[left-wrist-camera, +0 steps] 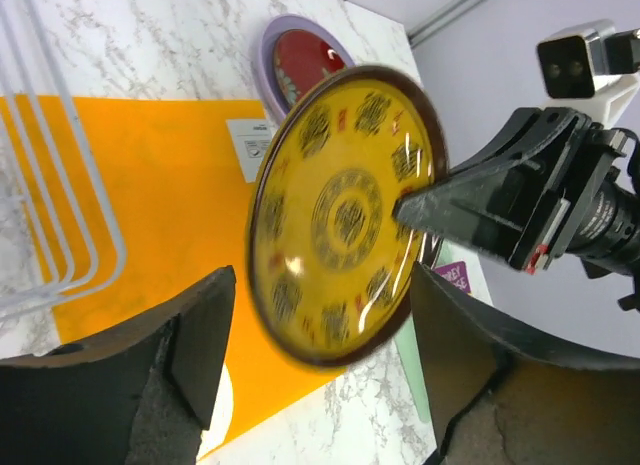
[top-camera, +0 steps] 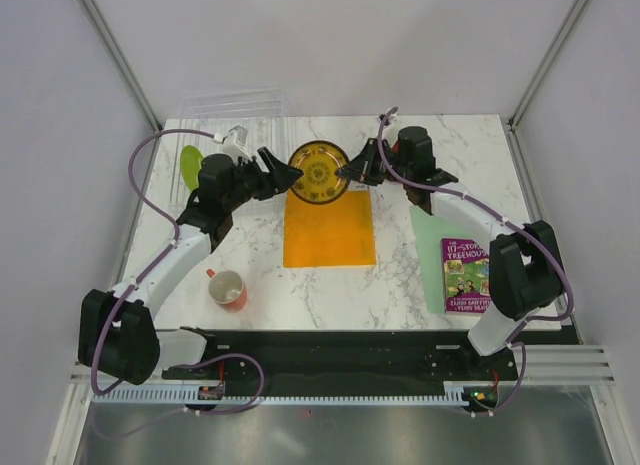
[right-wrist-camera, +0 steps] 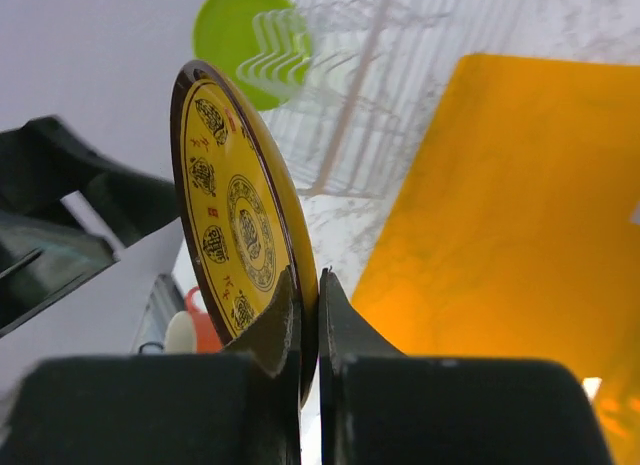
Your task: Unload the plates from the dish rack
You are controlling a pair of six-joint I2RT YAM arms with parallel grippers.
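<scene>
Top external view shows the yellow patterned plate (top-camera: pixel 318 172) held clear of the table (top-camera: pixel 320 285), above the far edge of the orange folder (top-camera: pixel 330 235) and between the two arms. The right gripper (top-camera: pixel 356 170) is clamped on it. In the right wrist view its fingers (right-wrist-camera: pixel 283 315) pinch the rim from both faces, with the plate seen nearly edge-on and running straight away from the pincer. The left gripper (top-camera: pixel 276 171) is at the opposite rim with its jaws spread wide. In the left wrist view they stand either side of the plate's patterned face, gripping nothing; whether a tip brushes the rim cannot be settled. The dish rack (top-camera: pixel 235 110) sits at the far left with the lime green plate (top-camera: pixel 190 166) upright among its wires, on the left arm's side. The left wrist view also shows the lavender plate (left-wrist-camera: pixel 260 67) lying flat on the marble just past the folder's right edge, with the dark red plate (left-wrist-camera: pixel 305 60) resting in it. Judgement: this is a hand-over with the load now on the right arm alone. The stack lies to the right of the held plate, so the right arm is the nearer one. To land on the stack, the plate must be tipped from its face-up tilt to flat. The left jaws need backing off along the plate's plane to avoid clipping the rim.
</scene>
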